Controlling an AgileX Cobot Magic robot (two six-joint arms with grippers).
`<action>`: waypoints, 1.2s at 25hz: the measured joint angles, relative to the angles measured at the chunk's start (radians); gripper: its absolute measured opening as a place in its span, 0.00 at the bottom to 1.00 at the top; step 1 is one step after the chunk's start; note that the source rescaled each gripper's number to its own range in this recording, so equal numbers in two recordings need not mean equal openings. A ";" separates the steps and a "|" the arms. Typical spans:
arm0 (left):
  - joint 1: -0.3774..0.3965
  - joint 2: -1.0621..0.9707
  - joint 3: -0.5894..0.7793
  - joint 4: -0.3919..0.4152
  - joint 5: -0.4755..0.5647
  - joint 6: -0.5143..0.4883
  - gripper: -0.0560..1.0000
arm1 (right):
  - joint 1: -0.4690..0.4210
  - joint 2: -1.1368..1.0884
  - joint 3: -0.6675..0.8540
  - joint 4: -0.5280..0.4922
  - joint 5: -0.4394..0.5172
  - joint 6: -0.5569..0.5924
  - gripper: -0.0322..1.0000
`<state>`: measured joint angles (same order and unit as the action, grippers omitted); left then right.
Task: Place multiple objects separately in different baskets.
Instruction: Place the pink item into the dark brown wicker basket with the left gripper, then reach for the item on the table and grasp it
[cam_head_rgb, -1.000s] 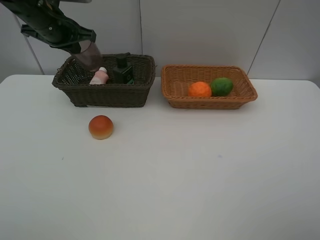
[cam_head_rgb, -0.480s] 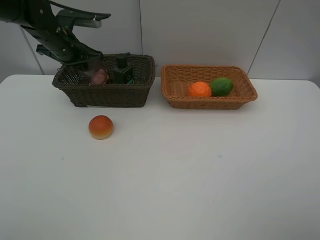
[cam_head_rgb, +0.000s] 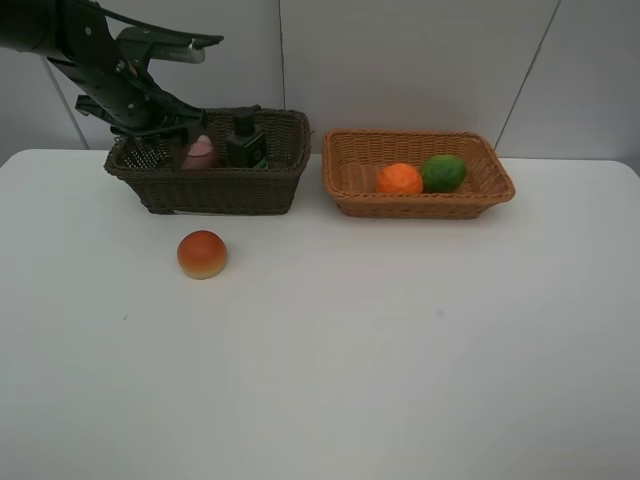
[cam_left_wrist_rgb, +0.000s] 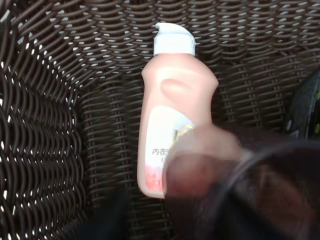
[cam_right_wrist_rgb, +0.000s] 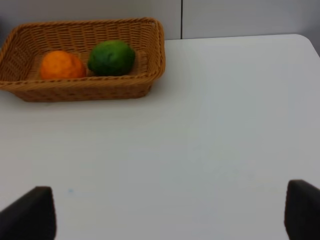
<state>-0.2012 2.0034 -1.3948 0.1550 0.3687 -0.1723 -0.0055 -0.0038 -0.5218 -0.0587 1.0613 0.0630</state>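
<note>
Dark left arm (cam_head_rgb: 110, 75) angled over brown basket (cam_head_rgb: 210, 185), jaws seemingly parted.

The only readable print is on the pink bottle (cam_left_wrist_rgb: 172, 125) lying in the dark basket (cam_left_wrist_rgb: 50, 125), seen from the left wrist. Its white label carries the Chinese characters "内衣" in dark grey, with a gold mark above them. The rest of that line is hidden behind the blurred translucent cup (cam_left_wrist_rgb: 240, 190). The dark green bottle (cam_head_rgb: 246, 143) has a label too small to read.
</note>
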 joint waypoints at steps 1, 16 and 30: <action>0.000 0.000 0.000 0.000 0.000 0.000 0.85 | 0.000 0.000 0.000 0.000 0.000 0.000 0.97; 0.000 -0.109 0.000 -0.004 0.126 -0.007 1.00 | 0.000 0.000 0.000 0.000 0.000 0.000 0.97; -0.061 -0.294 0.118 -0.023 0.256 -0.047 1.00 | 0.000 0.000 0.000 0.000 0.000 0.000 0.97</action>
<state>-0.2620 1.7092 -1.2772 0.1320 0.6246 -0.2189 -0.0055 -0.0038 -0.5218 -0.0587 1.0613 0.0630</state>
